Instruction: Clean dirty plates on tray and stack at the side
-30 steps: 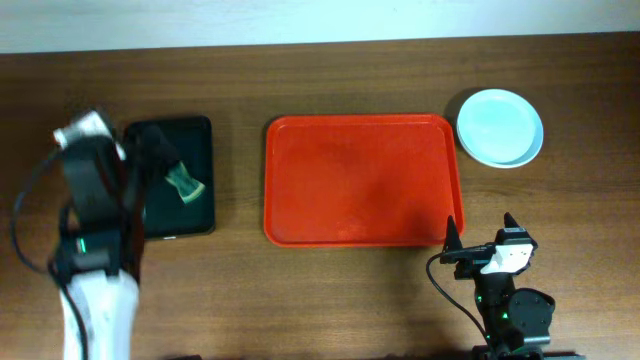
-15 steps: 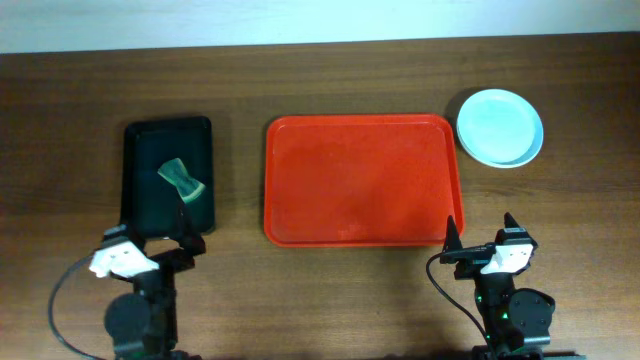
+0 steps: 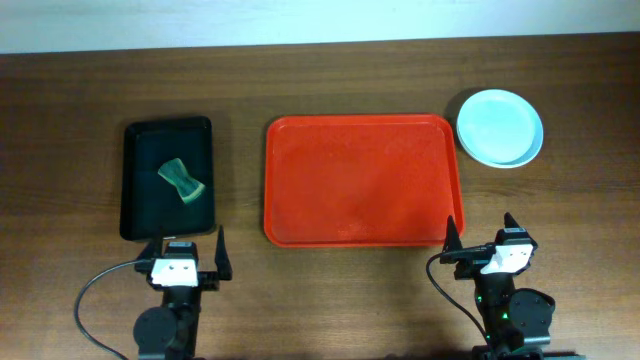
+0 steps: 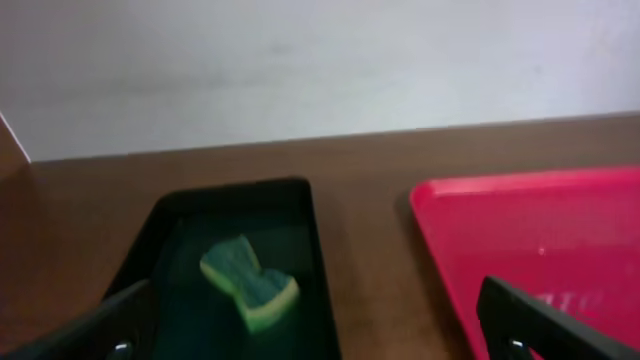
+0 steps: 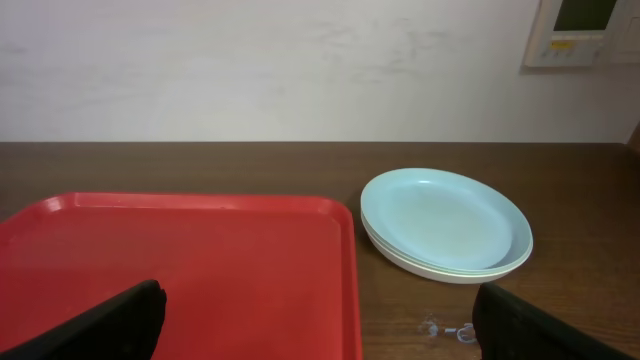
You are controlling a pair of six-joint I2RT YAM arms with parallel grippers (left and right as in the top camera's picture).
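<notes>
The left claw is spread wide below a black tray holding a green sponge. The red tray lies mid-counter, its faint marking too blurred to read. The plates sit stacked just right of it. The right claw is also spread wide.

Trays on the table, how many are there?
2. The red tray lies at centre, with nothing on it; the smaller black tray lies apart on its left, holding a green sponge. None seem hidden.

Of the lower plates only rims show; the left wrist view is blurred and cuts the tray
</notes>
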